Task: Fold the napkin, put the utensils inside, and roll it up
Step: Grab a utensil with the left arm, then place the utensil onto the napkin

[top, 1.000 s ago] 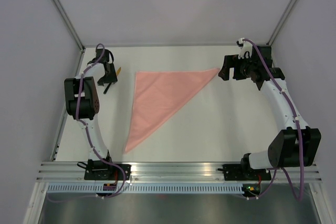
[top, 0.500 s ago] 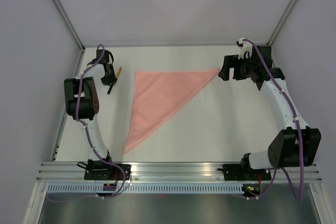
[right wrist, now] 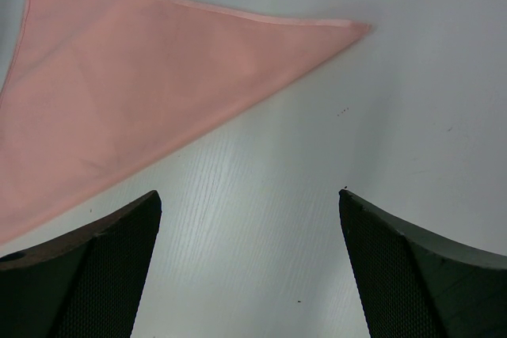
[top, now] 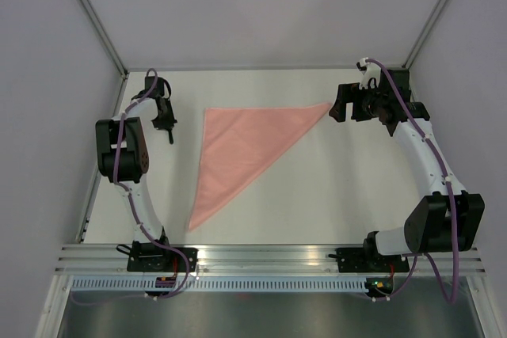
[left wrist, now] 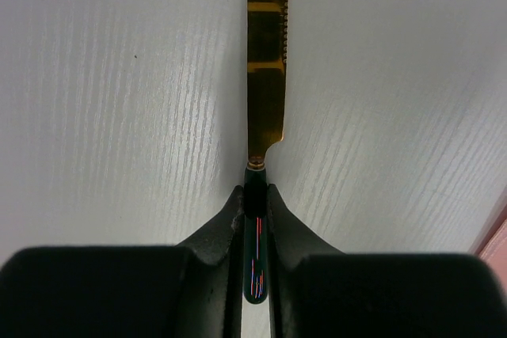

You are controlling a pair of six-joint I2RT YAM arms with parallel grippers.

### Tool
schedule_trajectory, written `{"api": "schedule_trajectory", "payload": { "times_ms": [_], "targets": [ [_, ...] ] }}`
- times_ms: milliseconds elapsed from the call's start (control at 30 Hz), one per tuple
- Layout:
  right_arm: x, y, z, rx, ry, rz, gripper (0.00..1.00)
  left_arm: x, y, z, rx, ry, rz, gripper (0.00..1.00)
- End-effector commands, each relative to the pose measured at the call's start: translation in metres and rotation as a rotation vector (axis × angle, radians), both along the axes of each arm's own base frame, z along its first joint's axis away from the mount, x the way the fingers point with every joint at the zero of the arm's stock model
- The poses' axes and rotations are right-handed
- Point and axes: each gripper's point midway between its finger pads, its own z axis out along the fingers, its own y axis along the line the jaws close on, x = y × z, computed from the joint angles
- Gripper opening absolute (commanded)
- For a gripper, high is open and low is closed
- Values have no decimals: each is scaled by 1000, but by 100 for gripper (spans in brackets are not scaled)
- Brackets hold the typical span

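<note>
The pink napkin [top: 242,148] lies flat on the white table [top: 341,195], folded into a triangle. One straight edge runs along the far side. Its longest edge slants from the far right tip down to a thin tip at the near left. The left claw [left wrist: 255,202] pinches the dark handle of a gold knife [left wrist: 265,77], and the blade points straight away from it. The right claw [right wrist: 249,211] is spread wide just beside the napkin's far right tip. Pale walls [top: 238,13] stand around the table.
</note>
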Motion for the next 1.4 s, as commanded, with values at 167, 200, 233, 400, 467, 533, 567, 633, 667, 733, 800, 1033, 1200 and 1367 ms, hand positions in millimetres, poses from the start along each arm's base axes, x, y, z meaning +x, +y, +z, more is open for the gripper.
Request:
{"api": "schedule_trajectory", "payload": {
  "times_ms": [167,200,233,400,467,533,567,633,667,733,800,1033,1200,1367],
  "targets": [
    [-1,4,17,17,-28,5,98,-34,-24,-10,-128,104,-8,2],
    [-1,5,17,18,-26,8,98,-32,-25,-6,-131,93,-13,2],
    [-1,5,16,17,-27,9,98,-32,-26,-3,-132,87,-18,2],
    [-1,5,16,17,-25,9,98,-25,-29,25,-136,20,-71,2],
    [-1,5,16,19,-26,9,98,-24,-31,36,-144,-5,-92,2],
    [-1,5,15,18,-22,10,98,-23,-33,43,-146,-22,-106,2],
    [-1,5,15,18,-22,11,98,-23,-33,47,-142,-29,-112,2],
    [-1,6,14,19,-21,12,98,-24,-33,55,-141,-43,-122,2],
    [-1,5,14,19,-19,11,98,-24,-34,57,-143,-48,-126,2],
    [-1,5,14,20,-19,12,98,-25,-35,65,-148,-64,-129,2],
    [0,6,14,20,-21,14,98,-24,-38,72,-159,-81,-143,2],
    [0,8,13,20,-17,18,98,-31,-70,91,-163,-118,-286,2],
    [1,8,14,20,-21,18,98,-48,-137,98,-171,-122,-504,2],
    [0,9,12,20,-16,21,98,-77,-207,93,-185,-88,-717,2]
  ]
}}
